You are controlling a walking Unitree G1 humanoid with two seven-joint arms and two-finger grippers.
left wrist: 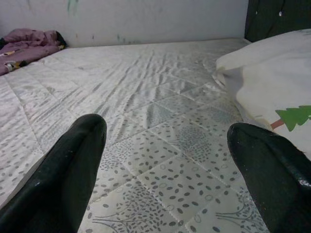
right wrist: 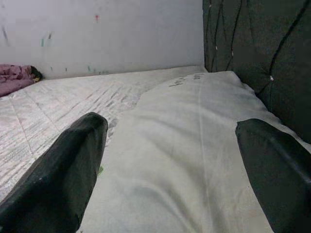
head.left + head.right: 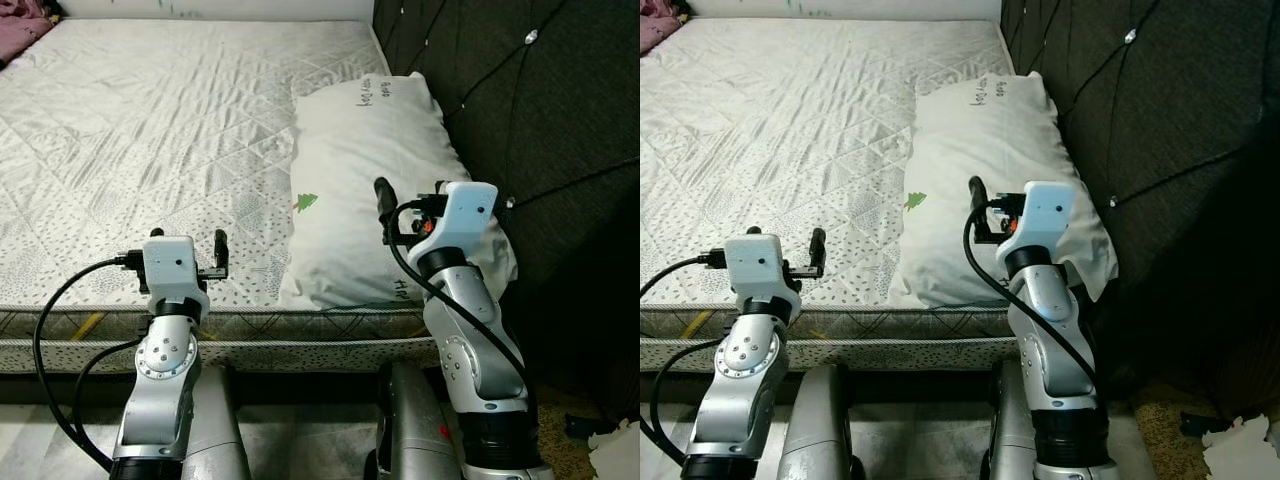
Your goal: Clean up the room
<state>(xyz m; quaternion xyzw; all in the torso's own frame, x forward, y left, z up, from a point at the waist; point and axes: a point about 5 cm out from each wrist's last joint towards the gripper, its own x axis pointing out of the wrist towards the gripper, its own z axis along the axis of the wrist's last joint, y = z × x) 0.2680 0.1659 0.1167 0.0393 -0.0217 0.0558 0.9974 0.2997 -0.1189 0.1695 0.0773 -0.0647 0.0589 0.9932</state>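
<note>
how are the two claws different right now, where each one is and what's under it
The left claw hovers low over the bare patterned mattress; the right claw sits higher, over the white pillow beside the dark headboard. Both are open and hold nothing.

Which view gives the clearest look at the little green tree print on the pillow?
The left wrist view: the green tree print is large and sharp on the pillow. Both eye views show it as a tiny green mark on the pillow's near left edge; the right wrist view barely catches it.
</note>
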